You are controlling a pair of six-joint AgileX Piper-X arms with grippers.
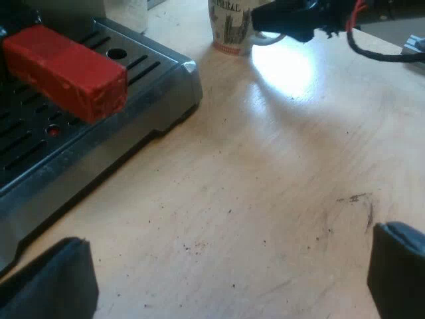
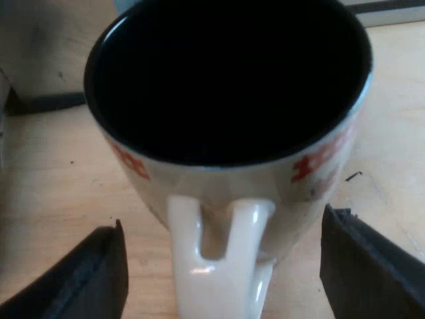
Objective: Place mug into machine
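Mug of cream ceramic, dark inside and printed in red (image 2: 199, 176), stood upright on the pale wooden table (image 1: 265, 186), near a corner of the brushed-steel espresso machine (image 1: 99, 153) but not yet on it. The machine's slotted metal drip tray (image 1: 143, 66) lay open to receive it, with the red end (image 1: 66, 70) of the holder's dark handle jutting above the slots. The black two-fingered left gripper (image 1: 229, 272) hung spread wide and empty over the table beside the tray. The black two-fingered right gripper (image 2: 219, 262) was parted around the mug's looped handle (image 2: 189, 239), a finger on each side and neither seen touching. A sound pickup looked to call for closing squarely on that loop, lifting straight to clear the tray's raised lip, passing clear of the red end, and setting the base flat on the slots.
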